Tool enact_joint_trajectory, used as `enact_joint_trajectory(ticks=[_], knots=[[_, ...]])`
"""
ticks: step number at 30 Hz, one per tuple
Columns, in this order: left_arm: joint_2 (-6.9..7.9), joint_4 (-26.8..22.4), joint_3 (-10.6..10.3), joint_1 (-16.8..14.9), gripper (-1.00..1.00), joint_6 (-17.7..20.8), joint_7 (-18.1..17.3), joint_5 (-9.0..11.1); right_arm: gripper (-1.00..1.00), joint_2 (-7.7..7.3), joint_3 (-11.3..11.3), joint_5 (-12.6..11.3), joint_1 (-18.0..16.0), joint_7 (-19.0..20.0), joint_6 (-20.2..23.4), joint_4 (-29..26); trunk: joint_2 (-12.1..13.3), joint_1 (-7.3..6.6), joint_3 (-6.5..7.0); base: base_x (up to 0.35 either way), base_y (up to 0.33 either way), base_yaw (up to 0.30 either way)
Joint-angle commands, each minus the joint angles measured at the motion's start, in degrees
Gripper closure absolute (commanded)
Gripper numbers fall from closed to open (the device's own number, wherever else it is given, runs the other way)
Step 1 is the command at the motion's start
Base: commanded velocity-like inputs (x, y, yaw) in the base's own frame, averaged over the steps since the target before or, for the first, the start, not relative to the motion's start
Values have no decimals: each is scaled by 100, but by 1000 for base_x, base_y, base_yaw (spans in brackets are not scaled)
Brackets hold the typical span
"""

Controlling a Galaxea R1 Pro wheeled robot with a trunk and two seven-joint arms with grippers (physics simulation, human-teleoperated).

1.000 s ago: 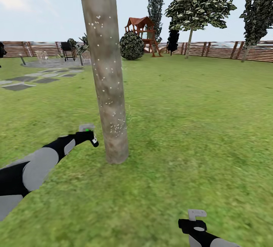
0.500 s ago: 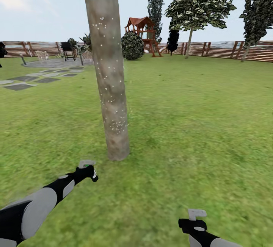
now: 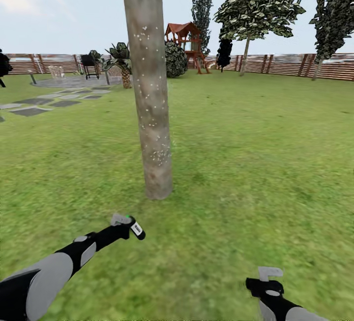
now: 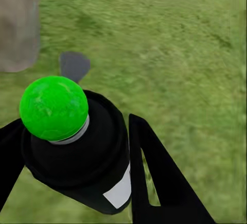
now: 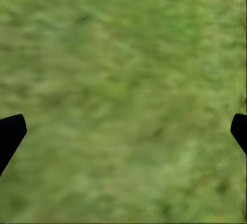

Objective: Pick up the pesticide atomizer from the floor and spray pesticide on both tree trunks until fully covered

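Clamped in the left gripper [image 4: 77, 157] is the pesticide atomizer [image 4: 77, 147], so the pick-up part of the job looks done. In the wrist view the black fingers [image 4: 159, 177] press against both sides of the bottle's dark body, and a bright green knob caps its top. From the head view the left arm reaches forward and low over the grass, with the left gripper and bottle [image 3: 130, 226] held short of the tree trunk's foot and a little to its left, nozzle end pointing roughly towards it.

On the other side of the trunk, nearer the robot, the right gripper [image 3: 268, 281] hangs low with its fingers spread wide over bare grass and nothing between them.

Straight ahead the tree trunk [image 3: 150, 84] rises, dotted with white specks of pesticide [image 3: 158, 156] from low down up to about fence height. The specks are scattered, thickest near the lower part, and I would judge the covering patchy, not complete; the far side cannot be seen.

Far beyond that trunk and to its right, near the fence [image 3: 290, 65], stands the second tree [image 3: 246, 55]; it is too small to tell whether it carries any spray, so it likely remains to be done.
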Motion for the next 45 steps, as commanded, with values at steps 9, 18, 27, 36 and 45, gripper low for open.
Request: enact_joint_trajectory(ticks=[9,18,27,36,45], knots=[[-18,-28,53,1,100,-83,-2270,-32,-100,-665,-81,-2,-45,5357,112,-2083,-2,-1,-5,-9,3,0],[-789,-1526,-149,1,100,1747,-3348,-80,-100,-650,-73,-30,-1560,6914,1760,-2419,-2,-1,-5,0,0,0],[-852,-2339,-1029,1,100,3007,-4059,-89,-100,215,-55,-31,-2529,9029,3043,-2428,-2,-1,-5,0,0,0],[-858,-2363,-1149,1,100,3136,-4073,-81,100,937,262,-7,-2657,9434,3429,-2391,-2,-1,-5,0,0,0],[-860,-2372,-1150,1,100,3147,-4070,-68,100,1124,1187,-13,-2659,9687,3549,-2038,-2,-1,-5,0,0,0]])
